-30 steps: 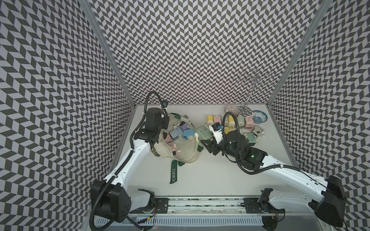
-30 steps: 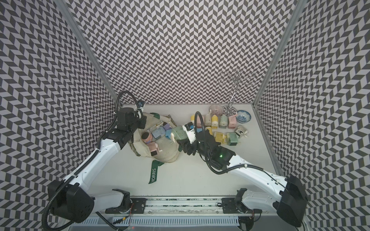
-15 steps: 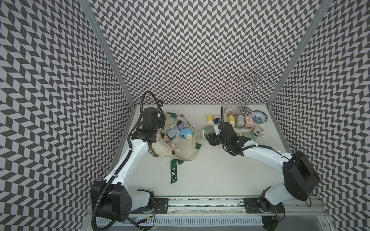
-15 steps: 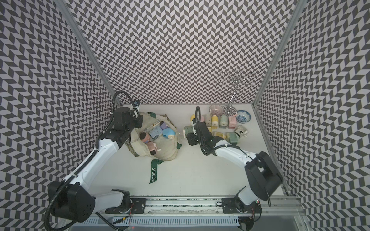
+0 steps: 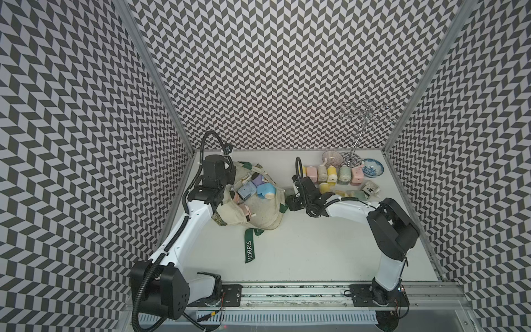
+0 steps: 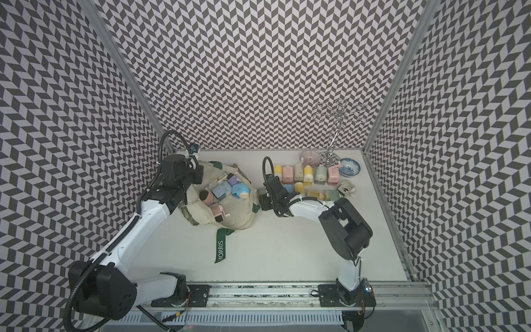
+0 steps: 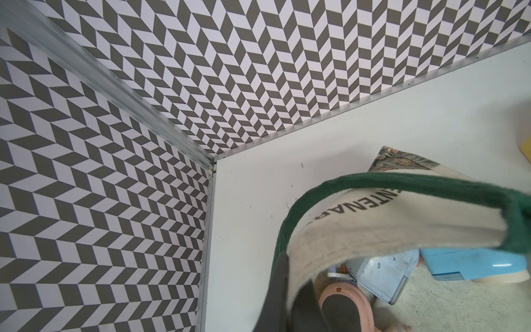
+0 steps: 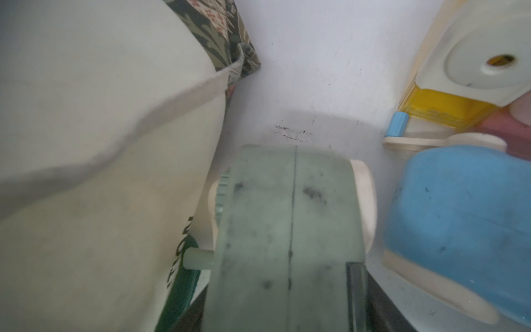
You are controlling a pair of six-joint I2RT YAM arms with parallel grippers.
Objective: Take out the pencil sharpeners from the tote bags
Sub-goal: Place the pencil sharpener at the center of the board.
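The cream tote bag (image 5: 260, 214) (image 6: 238, 214) lies slumped at the back left with its mouth open. Several pencil sharpeners (image 5: 265, 190) (image 6: 221, 191) show inside it. My left gripper (image 7: 290, 277) is shut on the bag's green-edged rim (image 7: 316, 250). My right gripper (image 8: 287, 290) (image 5: 290, 198) is shut on a green sharpener (image 8: 287, 224) (image 6: 262, 192), low beside the bag's right edge. Next to it lies a blue sharpener (image 8: 459, 218). More sharpeners (image 5: 330, 175) stand in rows on the table at the back right.
Two small bowls (image 5: 332, 157) (image 5: 372, 167) and a metal hook stand (image 5: 355, 149) sit at the back right corner. A green MORRIS strap (image 5: 250, 248) trails toward the front. Patterned walls close three sides; a rail (image 5: 287, 293) runs along the front.
My right arm has folded its elbow inward and lowered the green sharpener beside the bag. My left gripper has drawn the bag's rim slightly toward the left wall.
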